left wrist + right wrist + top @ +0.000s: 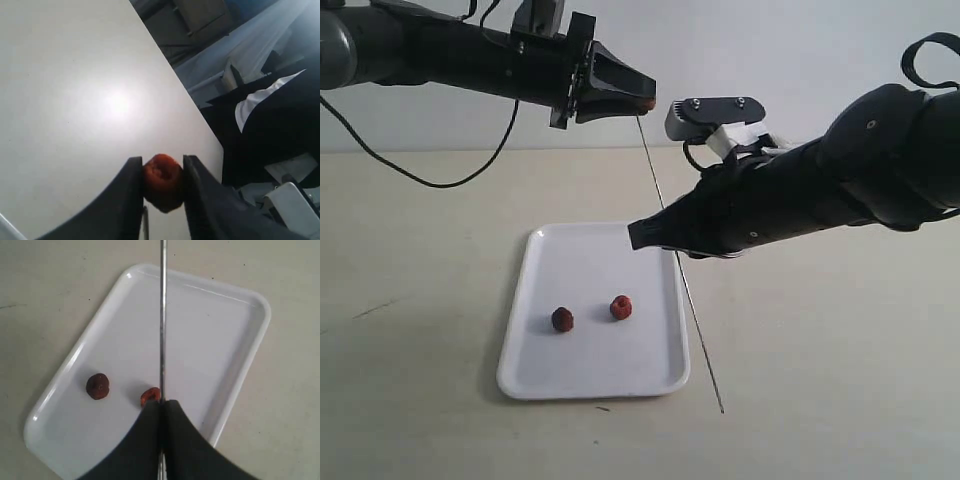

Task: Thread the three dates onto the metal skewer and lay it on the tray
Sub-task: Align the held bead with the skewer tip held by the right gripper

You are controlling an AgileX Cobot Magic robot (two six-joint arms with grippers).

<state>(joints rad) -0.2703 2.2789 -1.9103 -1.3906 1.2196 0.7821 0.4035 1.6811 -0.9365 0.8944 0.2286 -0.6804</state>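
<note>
My left gripper (642, 100) hangs high above the table, shut on a reddish-brown date (162, 181) pinched between its two dark fingers. The metal skewer (665, 208) runs slanted from just under that date down to the table at the right of the tray. My right gripper (636, 235) is shut on the skewer (162, 315) partway along it, above the white tray (545, 375). Two more dates lie on the tray: a dark one (562, 319) and a redder one (621, 307); in the right wrist view the dark date (98, 386) is whole and the redder date (148, 396) is half hidden.
The tray (240, 380) lies on a plain beige tabletop. A black cable (410, 170) hangs from the left arm over the back left of the table. The skewer's lower tip (722, 411) rests near the table's front.
</note>
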